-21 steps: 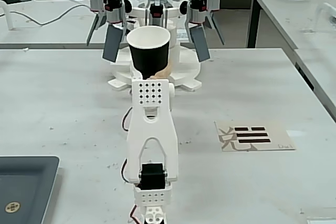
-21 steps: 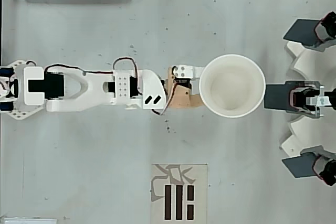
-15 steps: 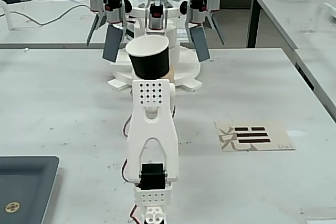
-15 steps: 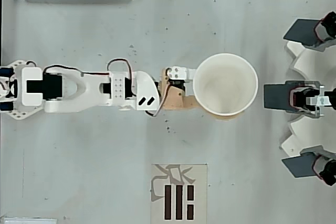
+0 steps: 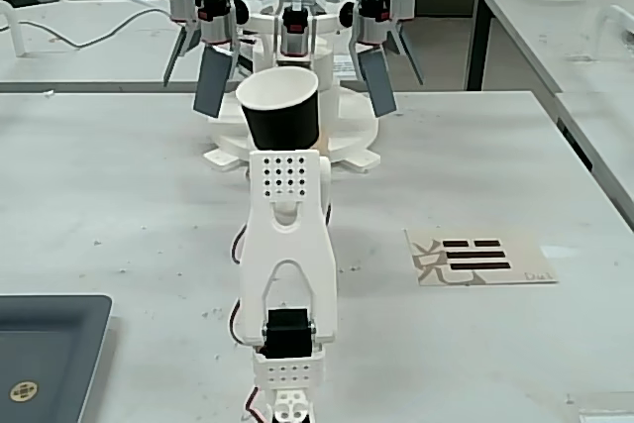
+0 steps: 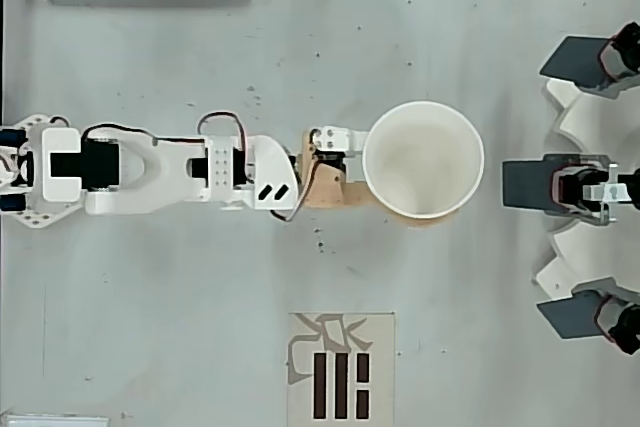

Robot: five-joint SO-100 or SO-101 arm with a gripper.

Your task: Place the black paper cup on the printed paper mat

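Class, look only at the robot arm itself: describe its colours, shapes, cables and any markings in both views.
The arm is white printed plastic with black servo motors set in its joints. In the fixed view a square grid of small holes marks its upper link, which forks into two legs. Thin red and black cables loop over the joints. Two dark slots mark the wrist shell, and one of the jaws is tan.

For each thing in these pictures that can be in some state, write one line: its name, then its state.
black paper cup: upright, empty, held above the table.
gripper: shut on the cup.
printed paper mat: flat, bare, nothing on it.
dark grey tray: flat on the table, only partly in view.
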